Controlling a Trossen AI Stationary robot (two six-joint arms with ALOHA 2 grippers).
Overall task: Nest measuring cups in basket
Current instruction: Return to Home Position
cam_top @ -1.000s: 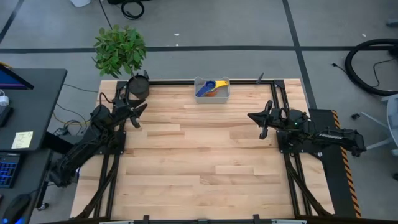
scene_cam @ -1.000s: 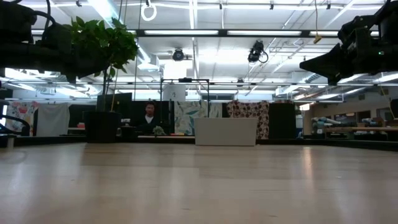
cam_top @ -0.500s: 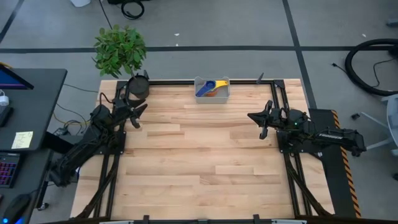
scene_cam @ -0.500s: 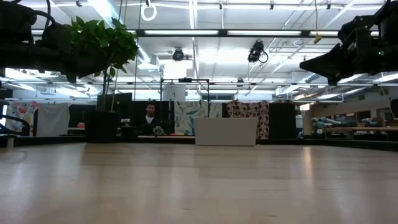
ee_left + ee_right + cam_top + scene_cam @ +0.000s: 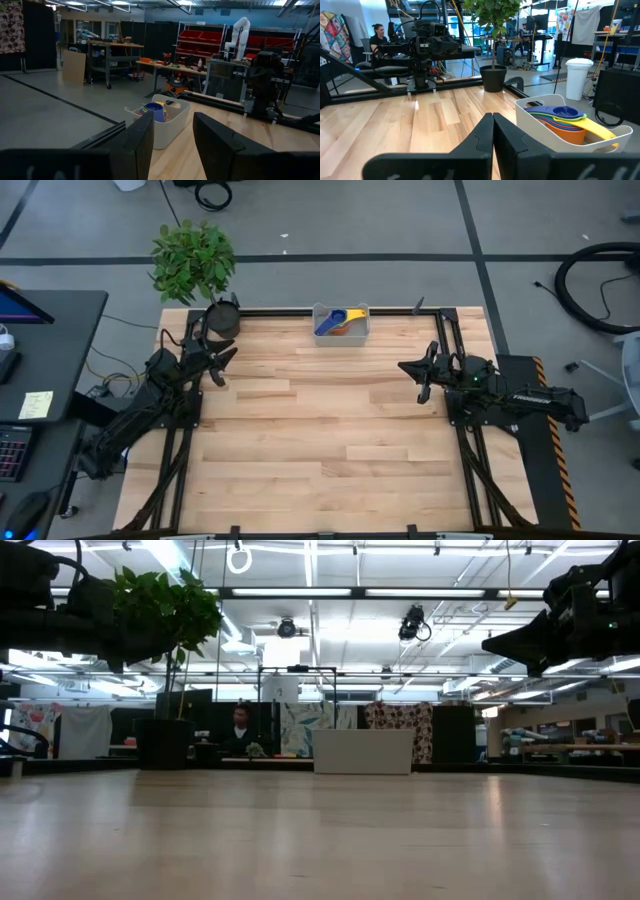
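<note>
The pale basket (image 5: pixel 340 323) stands at the middle of the table's far edge. Inside it the measuring cups (image 5: pixel 565 121) sit stacked one in another: blue on top, then green, yellow, light blue, red and orange, their handles lying within the rim. My left gripper (image 5: pixel 222 364) hovers open at the table's left side, above the wood. My right gripper (image 5: pixel 412 368) hovers shut at the right side, pointing toward the table's left. Neither touches anything.
A dark round pot with a green plant (image 5: pixel 220 317) stands at the far left corner, close to my left gripper. Black frame rails (image 5: pixel 452 350) run along both sides. A person (image 5: pixel 240 723) sits in the room beyond the far edge.
</note>
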